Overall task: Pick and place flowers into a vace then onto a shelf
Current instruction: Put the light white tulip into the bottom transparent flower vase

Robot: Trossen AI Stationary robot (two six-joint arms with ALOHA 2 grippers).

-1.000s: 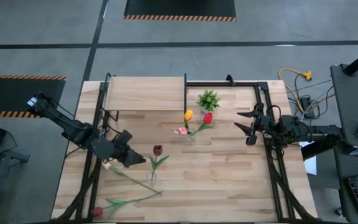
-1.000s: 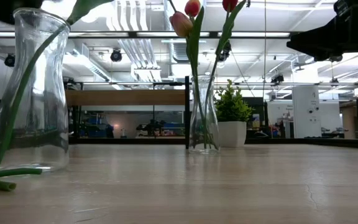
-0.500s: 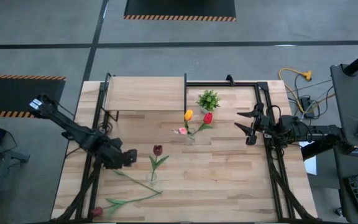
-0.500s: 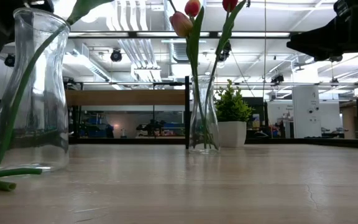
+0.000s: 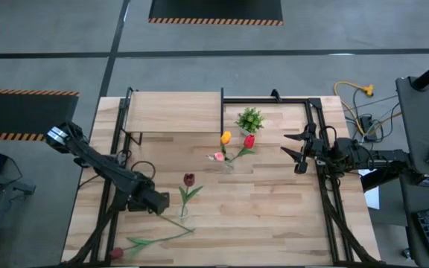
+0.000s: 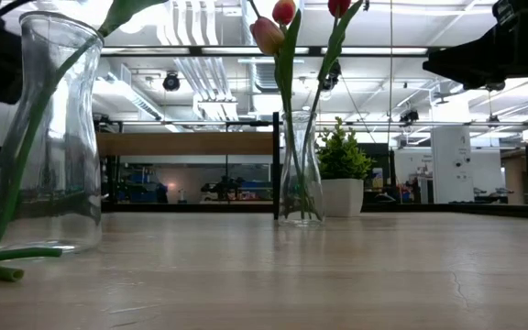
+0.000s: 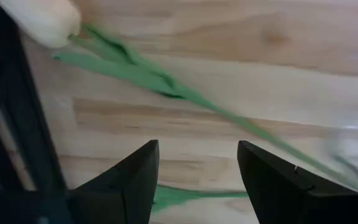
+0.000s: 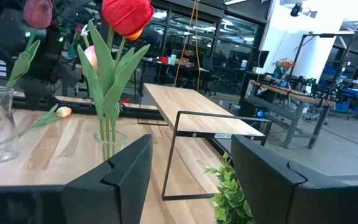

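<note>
Wooden counter (image 5: 274,216) carries the shelf (image 5: 173,112) at its far left, and nearer than that the left claw (image 5: 160,200), fingers apart, hovers over a loose cream tulip (image 7: 42,22) whose stem runs slantwise toward the near vase (image 5: 182,212); right claw (image 5: 295,149) waits apart, open.

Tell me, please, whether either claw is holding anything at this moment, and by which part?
Nothing is held. The left claw hangs open above a cream tulip lying on the table; the right claw waits open at the table's right edge.
</note>
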